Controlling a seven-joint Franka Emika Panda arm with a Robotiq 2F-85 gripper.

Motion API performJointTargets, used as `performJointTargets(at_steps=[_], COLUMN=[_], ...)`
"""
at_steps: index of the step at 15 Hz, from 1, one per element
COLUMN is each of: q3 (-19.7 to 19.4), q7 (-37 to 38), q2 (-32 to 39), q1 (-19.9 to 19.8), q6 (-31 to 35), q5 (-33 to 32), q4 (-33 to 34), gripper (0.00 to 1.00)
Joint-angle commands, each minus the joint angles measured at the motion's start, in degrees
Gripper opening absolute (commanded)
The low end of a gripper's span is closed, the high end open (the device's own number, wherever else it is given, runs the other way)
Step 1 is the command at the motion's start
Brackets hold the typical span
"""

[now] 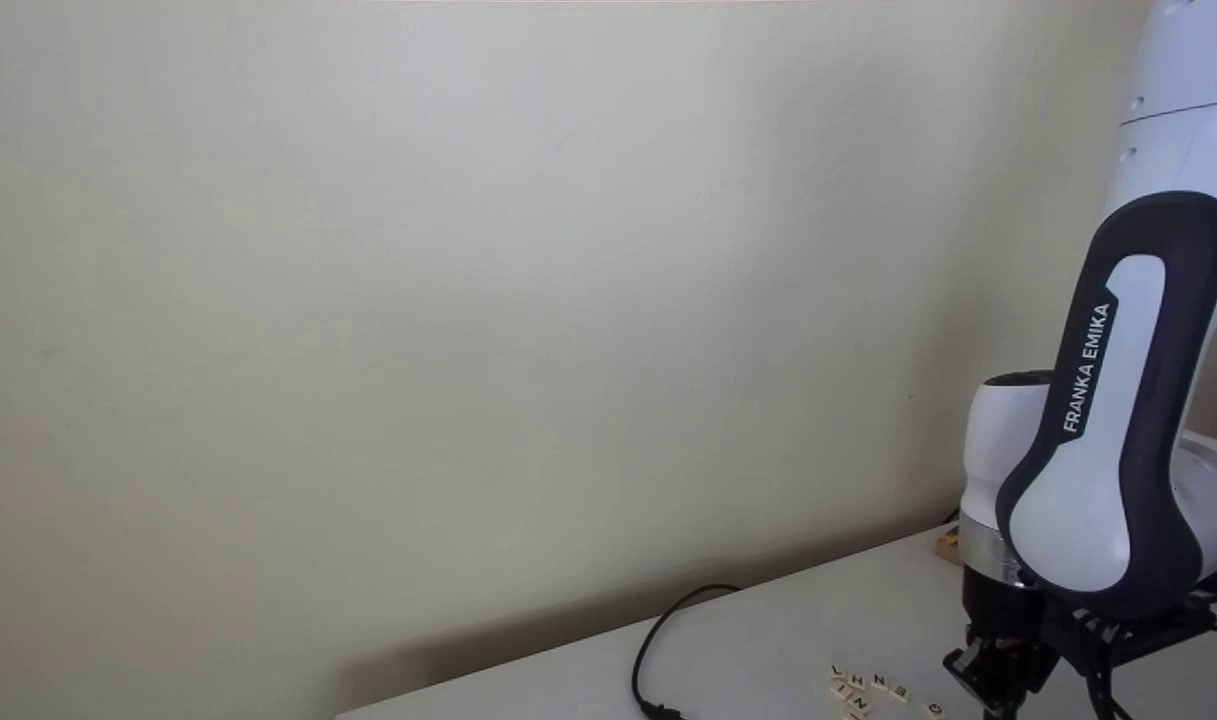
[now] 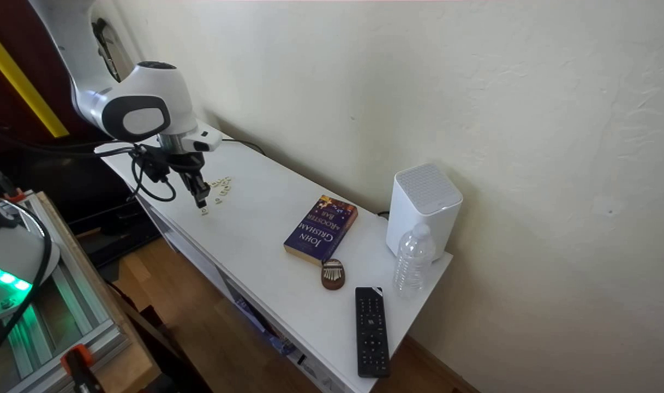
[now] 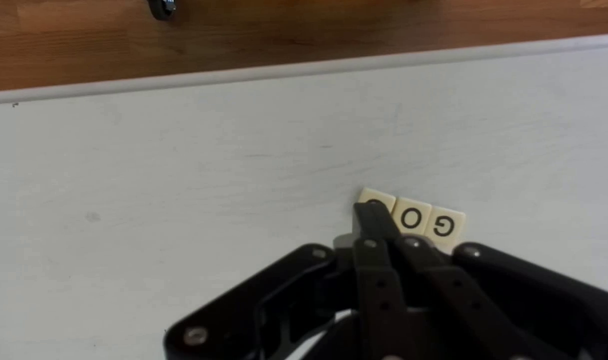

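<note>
In the wrist view, the pincer [image 3: 378, 212] is closed with nothing seen between its fingers, its tip over a row of 3 letter tiles [image 3: 413, 225] on the white tabletop [image 3: 184, 190]. From the tip, the O tile [image 3: 411, 216] and the G tile [image 3: 444, 225] lie toward 3 o'clock, while the partly covered tile [image 3: 377, 195] sits at 12 o'clock; its letter is too hidden to read, and I cannot tell whether the tip touches it. The 3 lie edge to edge in a nearly straight line, so I judge this row to be the finished part, or close to it. In an exterior view, a pale tile [image 2: 204, 211], probably from that row, shows just below the tip at 6 o'clock, and a cluster of loose tiles [image 2: 222, 185] lies near the pincer, between 1 and 2 o'clock; a book [image 2: 321, 229] rests well apart toward 3 o'clock and a black remote [image 2: 372, 332] toward 4 o'clock. In an exterior view, 1 stray tile [image 1: 933, 709] lies at 9 o'clock from the pincer, with the cluster farther out that way, its tiles at odd angles; judged by that disorder, these look not yet worked into line.
</note>
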Motion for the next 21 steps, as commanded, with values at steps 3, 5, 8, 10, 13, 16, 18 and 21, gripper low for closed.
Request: performJointTargets(at_steps=[3,5,8,10,13,16,18,21], q3=[3.2,3.8,3.6,2.8,1.6,0.5,-0.4,-2.3], q7=[3.5,4.5,5.9,6.6,7.1,7.2,7.5,8.2], q2=[-3.3,-3.7,-4.6,-5.2,-6.4,-6.3,-7.3,-8.2], q1=[-1.4,-1.6,-1.3,-0.4,0.6,1.2,2.0,3.6], q6=[2.4,3.3,4.0,4.4,4.0,2.4,2.4,1.7], q5=[2.9,3.6,4.7,5.4,5.9,5.8,6.0,6.2], q4=[-3.6,-4.3,-5.4,-6.1,-6.7,-5.0,-5.8,-6.2], gripper=[0.0,0.26,0.4,0.54,0.74,0.95,1.0,1.0])
